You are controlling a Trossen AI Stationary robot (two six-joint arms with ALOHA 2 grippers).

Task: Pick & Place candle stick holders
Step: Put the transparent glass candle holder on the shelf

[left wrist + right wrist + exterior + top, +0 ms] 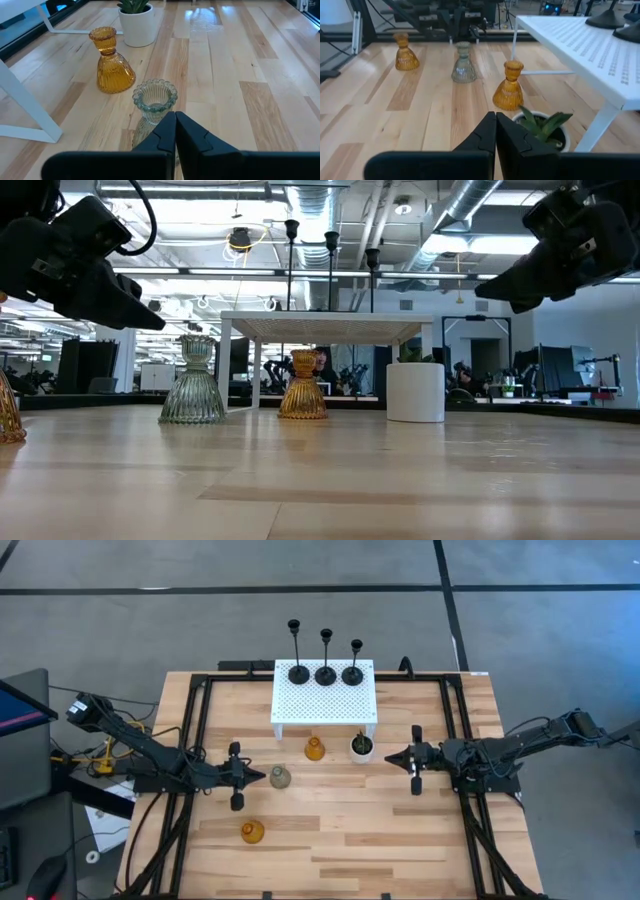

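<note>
High view shows three black holders (325,670) on perforated white shelf (325,700). Left gripper (175,131), right gripper (495,131): fingers pressed together, empty; ribbed grey glass holder (154,100).

Amber holder (8,412) cut by frame edge

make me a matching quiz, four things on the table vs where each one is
Things:
1. black holders
2. grey holder
3. plant pot
4. front amber holder

Places:
A. alone near the table's front edge
B. on the white stand
C. just ahead of the left gripper
D. in front of the stand, beside the other amber holder

Pairs: 1-B, 2-C, 3-D, 4-A
</note>
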